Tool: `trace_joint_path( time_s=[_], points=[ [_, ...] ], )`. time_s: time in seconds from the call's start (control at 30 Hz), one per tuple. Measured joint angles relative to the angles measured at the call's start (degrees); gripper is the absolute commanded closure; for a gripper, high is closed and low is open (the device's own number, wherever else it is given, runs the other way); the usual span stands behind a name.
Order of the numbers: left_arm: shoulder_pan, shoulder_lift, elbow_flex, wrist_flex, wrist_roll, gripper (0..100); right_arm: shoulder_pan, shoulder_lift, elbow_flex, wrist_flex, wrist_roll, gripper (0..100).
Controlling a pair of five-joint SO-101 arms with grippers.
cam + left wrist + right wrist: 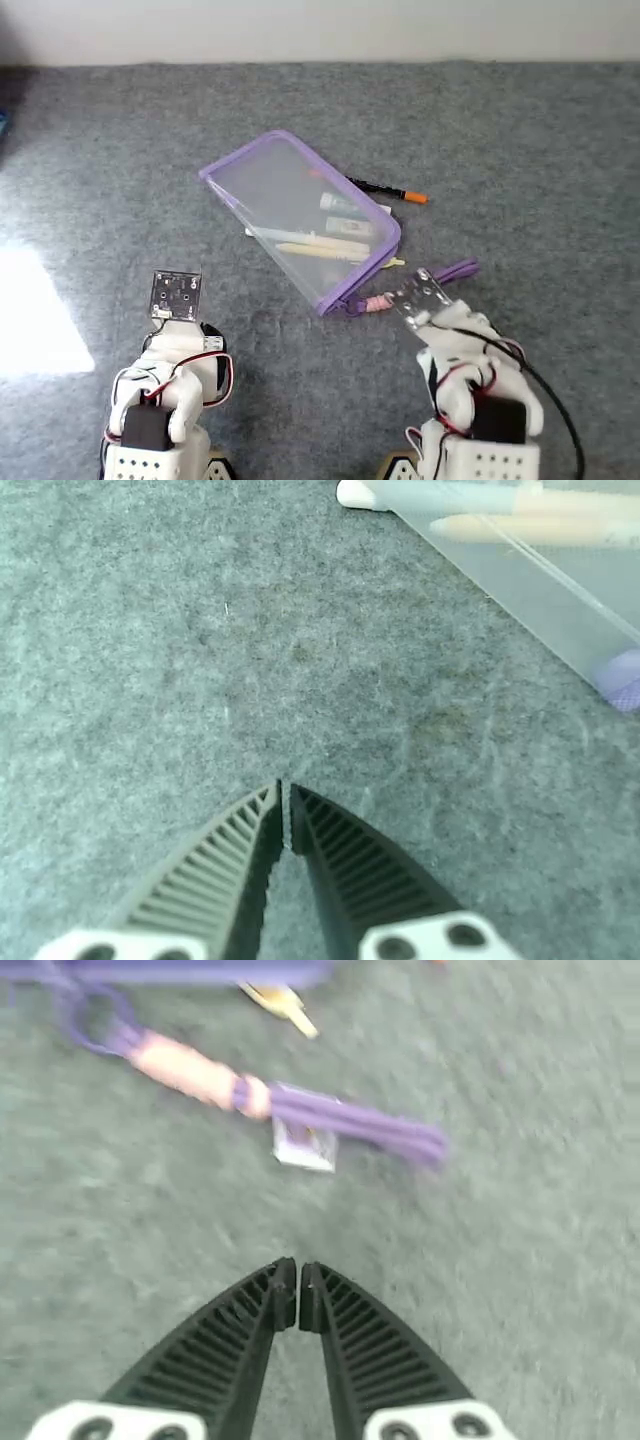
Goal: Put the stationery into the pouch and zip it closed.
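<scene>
A clear pouch [290,205] with purple trim lies tilted in the middle of the grey mat. Under it lie a white pen [310,238], a cream pen [325,252] and a pale tube [345,205]. A black pen with an orange tip [392,191] pokes out at the pouch's far right side. The pouch's purple strap [350,1120] with a pink sleeve [185,1065] and a white tag [303,1147] lies just ahead of my right gripper [297,1275], which is shut and holds nothing. My left gripper [283,795] is shut over bare mat, short of the pouch corner [560,610].
Grey felt mat [500,130] covers the table to a pale wall at the back. A bright patch of light [30,320] falls at the left edge. Open mat lies on both sides of the pouch.
</scene>
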Motion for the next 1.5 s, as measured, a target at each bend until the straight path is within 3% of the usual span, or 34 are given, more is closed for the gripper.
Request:
trace_joint_path(
  time_s=[0.17,0.33,0.5,0.67,1.07,1.5],
  points=[
    [0.0,0.0,0.0,0.0,0.0,98,-6.9,22.1,-12.8,-0.2,-1.7,93.6],
    [0.0,0.0,0.0,0.0,0.0,98,-12.1,42.5,-23.1,-0.4,-1.7,76.1],
    [0.0,0.0,0.0,0.0,0.0,98,-15.5,56.8,-29.5,-1.8,-1.2,74.5],
    [0.0,0.0,0.0,0.0,0.0,98,-18.3,64.1,-30.6,-9.8,3.3,74.5],
    [0.0,0.0,0.0,0.0,0.0,98,-20.0,80.2,-30.6,-22.7,4.0,74.5],
    [0.0,0.0,0.0,0.0,0.0,98,-19.7,84.8,-31.7,-23.4,4.0,74.8]
  ],
)
